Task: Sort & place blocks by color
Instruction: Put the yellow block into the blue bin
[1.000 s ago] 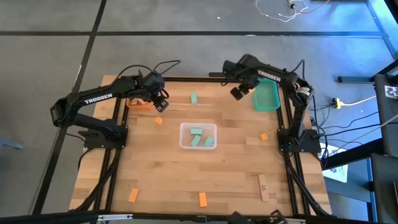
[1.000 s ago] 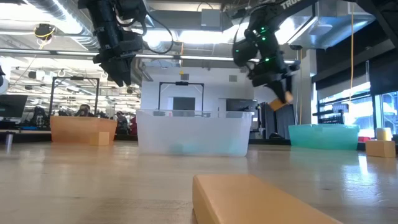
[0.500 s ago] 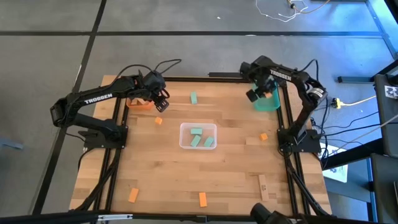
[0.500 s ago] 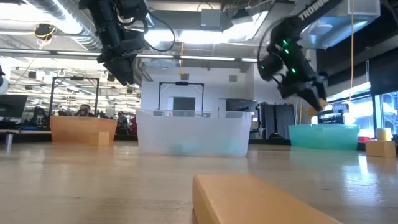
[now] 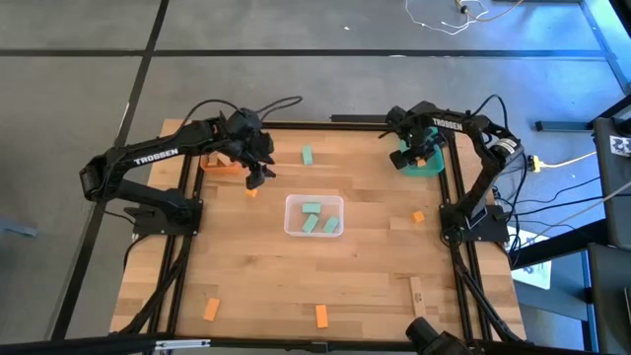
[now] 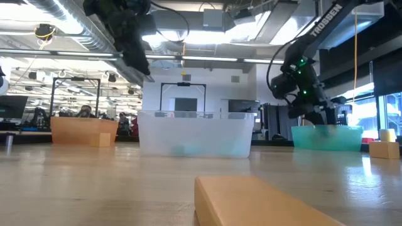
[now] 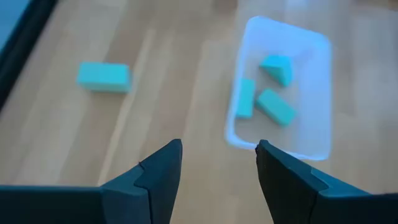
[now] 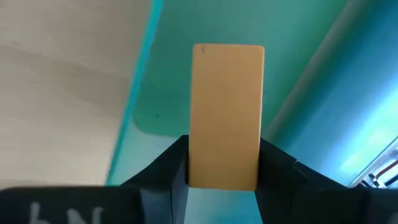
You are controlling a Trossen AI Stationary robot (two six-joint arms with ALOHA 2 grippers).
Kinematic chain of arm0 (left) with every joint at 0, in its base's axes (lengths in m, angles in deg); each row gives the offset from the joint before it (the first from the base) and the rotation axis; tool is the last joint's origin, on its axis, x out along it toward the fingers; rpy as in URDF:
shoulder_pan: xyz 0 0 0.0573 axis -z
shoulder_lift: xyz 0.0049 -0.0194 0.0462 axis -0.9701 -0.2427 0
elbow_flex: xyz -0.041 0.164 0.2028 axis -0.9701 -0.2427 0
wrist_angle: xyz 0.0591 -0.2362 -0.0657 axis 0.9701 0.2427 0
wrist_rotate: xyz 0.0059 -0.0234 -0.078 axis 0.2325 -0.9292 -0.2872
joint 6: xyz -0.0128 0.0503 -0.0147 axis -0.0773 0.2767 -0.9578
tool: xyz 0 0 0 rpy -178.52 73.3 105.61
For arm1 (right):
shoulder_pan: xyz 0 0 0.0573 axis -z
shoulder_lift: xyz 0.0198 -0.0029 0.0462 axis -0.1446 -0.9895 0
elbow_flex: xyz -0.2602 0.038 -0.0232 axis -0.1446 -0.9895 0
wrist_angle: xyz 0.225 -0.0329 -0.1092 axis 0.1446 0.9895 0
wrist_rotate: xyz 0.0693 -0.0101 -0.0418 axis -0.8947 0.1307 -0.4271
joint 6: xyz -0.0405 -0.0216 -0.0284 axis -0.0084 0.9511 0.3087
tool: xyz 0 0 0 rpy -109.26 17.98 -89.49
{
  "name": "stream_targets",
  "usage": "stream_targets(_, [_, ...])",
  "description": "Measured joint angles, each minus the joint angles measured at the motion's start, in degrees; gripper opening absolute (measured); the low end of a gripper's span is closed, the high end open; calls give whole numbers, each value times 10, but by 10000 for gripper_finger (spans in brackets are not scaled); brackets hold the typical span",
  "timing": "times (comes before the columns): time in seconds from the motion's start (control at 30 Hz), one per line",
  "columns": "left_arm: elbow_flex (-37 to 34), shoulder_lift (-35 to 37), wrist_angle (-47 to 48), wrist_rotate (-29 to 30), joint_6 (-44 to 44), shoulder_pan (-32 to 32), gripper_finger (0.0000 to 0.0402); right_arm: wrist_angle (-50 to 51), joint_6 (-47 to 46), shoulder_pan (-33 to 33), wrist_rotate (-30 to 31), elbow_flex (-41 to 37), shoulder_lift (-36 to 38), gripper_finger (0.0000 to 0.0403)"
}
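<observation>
Done: three mint blocks (image 5: 315, 216) in clear tray (image 5: 292, 203) | Now: right hand (image 8: 222, 180) grasping tan block (image 8: 227, 112) above teal tray (image 8: 205, 93) | left hand (image 7: 219, 163) released, near clear tray | Left: loose blocks across the desk (image 5: 256, 286).

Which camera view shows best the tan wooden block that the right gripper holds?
The right wrist view: the tan wooden block fills the picture, clamped in the right gripper over the teal tray. The high view shows only a small speck; in the low and left wrist views I cannot see it.
</observation>
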Motion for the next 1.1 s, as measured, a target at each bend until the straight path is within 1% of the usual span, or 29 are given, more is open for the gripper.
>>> stream_targets(0.07, [0,0,-4,-7,-2,0,195,-5,1,4,0,-8,0,130])
stream_targets(0.2, [0,0,-4,2,-14,0,195,-11,0,7,0,-15,0,130])
stream_targets(0.23, [0,0,-4,2,-15,0,195,-10,0,7,0,-15,0,135])
stream_targets(0.27, [0,0,-4,3,-15,0,195,-11,0,7,0,-15,0,147])
stream_targets(0.4, [0,0,-1,13,-16,0,195,-11,3,7,0,-15,0,218])
stream_targets(0.5, [0,0,-1,28,-20,0,195,-10,5,7,2,-15,6,256])
stream_targets(0.6, [0,0,15,46,-21,0,195,-10,-3,7,2,-15,27,277])
stream_targets(0.73, [0,0,73,69,-9,0,195,-10,-8,7,2,-14,83,286])
stream_targets(0.83, [0,0,128,90,-83,0,195,-7,-28,6,-1,-8,135,287])
stream_targets(0.93, [0,-2,174,112,-222,3,195,-10,-46,3,-13,2,187,287])
stream_targets(1.03, [-1,-11,181,134,-344,17,195,-25,-49,-2,-13,15,234,288])
stream_targets(1.1, [-4,-15,178,156,-408,26,195,-41,-49,-6,-13,23,259,288])
